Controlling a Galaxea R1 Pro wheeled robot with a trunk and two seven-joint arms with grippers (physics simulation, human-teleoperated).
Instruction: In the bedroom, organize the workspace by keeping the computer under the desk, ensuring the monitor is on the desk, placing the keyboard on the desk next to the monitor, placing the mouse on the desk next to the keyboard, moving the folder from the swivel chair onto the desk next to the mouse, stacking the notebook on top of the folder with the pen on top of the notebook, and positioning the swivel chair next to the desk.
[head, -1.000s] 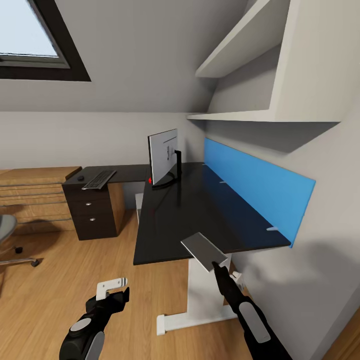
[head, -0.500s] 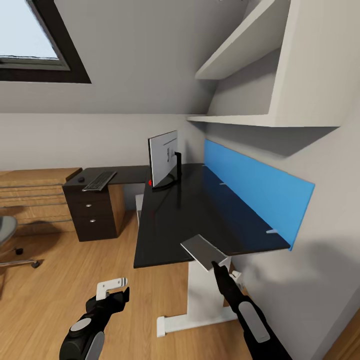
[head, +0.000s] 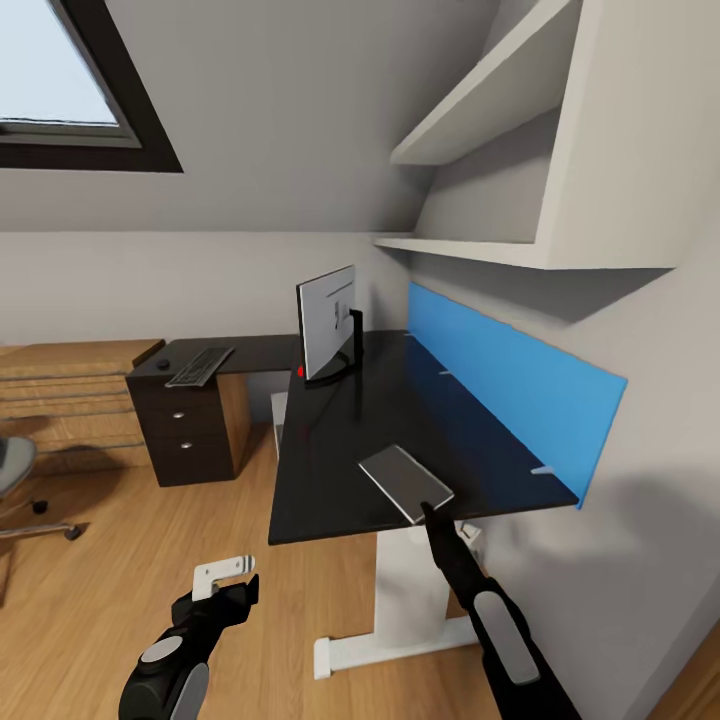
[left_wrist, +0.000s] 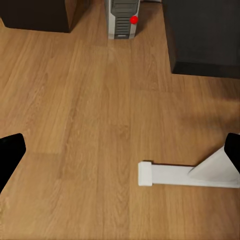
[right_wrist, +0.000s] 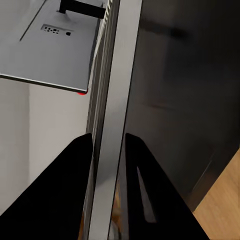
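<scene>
Two arms show in the head view. At 5 o'clock the right gripper (head: 428, 513) pinches a flat grey notebook (head: 405, 482) over the near end of the glossy black desk (head: 330, 450). At 7 o'clock the left gripper (head: 228, 578) hangs over the plank floor. The monitor (head: 327, 320) stands at the desk's far end. At 9 o'clock the keyboard (head: 198, 364) and mouse (head: 162, 364) lie above a black two-drawer unit (head: 185, 430), drawers closed.

Left wrist view: its black fingertips (left_wrist: 10, 155) are spread wide; the boxy silver computer (left_wrist: 122, 17) stands on the wood floor.

Right wrist view: dark fingers (right_wrist: 65, 195) clamp the notebook's ribbed edge.
</scene>
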